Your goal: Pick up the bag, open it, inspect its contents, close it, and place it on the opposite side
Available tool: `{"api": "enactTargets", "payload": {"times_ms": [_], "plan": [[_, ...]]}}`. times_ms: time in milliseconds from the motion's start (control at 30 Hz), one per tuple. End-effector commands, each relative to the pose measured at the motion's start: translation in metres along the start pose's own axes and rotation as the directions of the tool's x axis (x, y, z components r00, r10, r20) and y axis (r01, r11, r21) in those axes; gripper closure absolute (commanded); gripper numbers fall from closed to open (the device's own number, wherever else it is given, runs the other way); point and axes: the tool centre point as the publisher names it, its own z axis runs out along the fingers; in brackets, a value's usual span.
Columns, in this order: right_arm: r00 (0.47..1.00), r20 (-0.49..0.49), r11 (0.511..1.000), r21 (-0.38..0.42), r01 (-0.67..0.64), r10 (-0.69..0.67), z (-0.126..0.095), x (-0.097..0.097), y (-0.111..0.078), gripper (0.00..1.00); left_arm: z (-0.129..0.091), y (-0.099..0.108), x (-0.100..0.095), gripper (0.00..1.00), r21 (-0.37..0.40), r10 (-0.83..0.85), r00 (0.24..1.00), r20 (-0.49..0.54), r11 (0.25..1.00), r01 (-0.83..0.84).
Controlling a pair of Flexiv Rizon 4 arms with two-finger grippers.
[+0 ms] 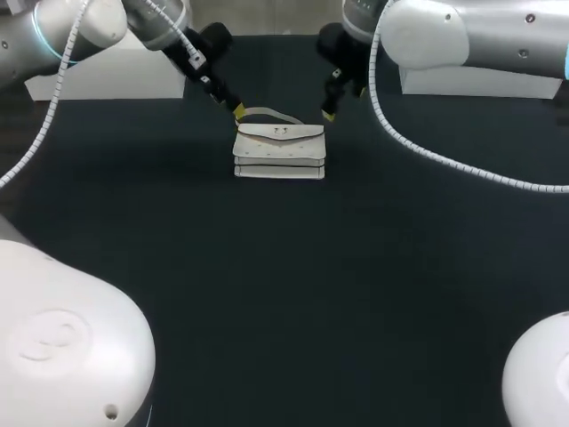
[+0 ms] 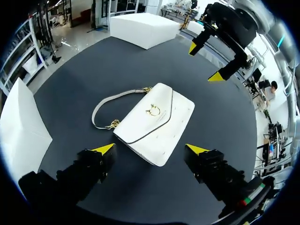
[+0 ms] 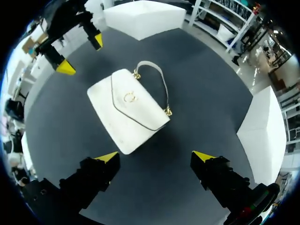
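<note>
White leather flap handbag (image 1: 279,153) lies closed at the dark bench's (image 1: 284,311) far middle, with open bench all around.
Left fingers (image 2: 104,150) and right fingers (image 3: 202,157) are spread wide just beyond it, gripping nothing; the handbag's underside is hidden.

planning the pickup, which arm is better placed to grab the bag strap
Left, probably: the left jaws, open, hang by one end of the strap; the right jaws hang clear of the bag.

Bag (image 2: 154,123) contents hidden; white block (image 2: 21,126) cut off.
</note>
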Motion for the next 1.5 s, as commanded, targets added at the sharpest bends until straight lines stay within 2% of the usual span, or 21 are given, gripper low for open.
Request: {"api": "enactTargets", "payload": {"times_ms": [33,100,567,600,633,700,767,867,900,1000,1200,1500], "plan": [[0.789,-0.259,0.813,-0.022,-0.582,0.558,0.001,-0.001,-0.001,0.00,0.000,0.006,-0.007,0.00,0.151,-0.712,0.676,-0.193,0.659,0.737],[0.797,-0.236,0.820,0.000,-0.573,0.557,0.003,-0.001,0.001,0.00,-0.002,0.005,-0.008,0.00,0.191,-0.716,0.688,-0.120,0.663,0.724],[0.797,-0.236,0.820,0.000,-0.573,0.557,0.003,-0.001,0.001,0.00,-0.002,0.005,-0.008,0.00,0.191,-0.716,0.688,-0.120,0.663,0.724],[0.797,-0.236,0.820,0.000,-0.573,0.557,0.003,-0.001,0.001,0.00,0.002,0.003,-0.009,0.00,0.164,-0.735,0.656,-0.169,0.635,0.754],[0.769,-0.236,0.791,-0.006,-0.612,0.594,0.005,-0.002,0.004,0.00,0.005,0.002,-0.008,0.00,0.136,-0.746,0.631,-0.212,0.617,0.775],[0.703,-0.306,0.738,0.001,-0.675,0.642,0.007,-0.004,0.008,0.00,0.009,0.001,-0.010,0.00,0.087,-0.770,0.574,-0.278,0.575,0.813],[0.636,-0.363,0.689,0.024,-0.724,0.681,0.008,-0.004,0.010,0.00,0.013,0.002,-0.012,0.00,0.051,-0.787,0.538,-0.303,0.550,0.834],[0.574,-0.410,0.645,0.048,-0.762,0.709,0.012,-0.005,0.011,0.00,0.014,0.005,-0.014,0.00,-0.002,-0.783,0.510,-0.356,0.546,0.838],[0.526,-0.430,0.609,0.073,-0.790,0.734,0.015,-0.006,0.011,0.00,0.015,0.007,-0.015,0.00,-0.021,-0.784,0.492,-0.378,0.539,0.842],[0.469,-0.447,0.558,0.085,-0.825,0.762,0.023,-0.008,0.010,0.00,0.017,0.008,-0.020,0.00,-0.062,-0.781,0.461,-0.422,0.532,0.844],[0.413,-0.491,0.518,0.096,-0.850,0.767,0.042,-0.004,0.014,0.00,0.032,0.010,-0.031,0.00,-0.159,-0.765,0.394,-0.509,0.534,0.831],[0.383,-0.546,0.522,0.121,-0.844,0.746,0.056,0.000,0.021,0.00,0.050,0.007,-0.042,0.00,-0.235,-0.756,0.344,-0.557,0.541,0.808]]}}
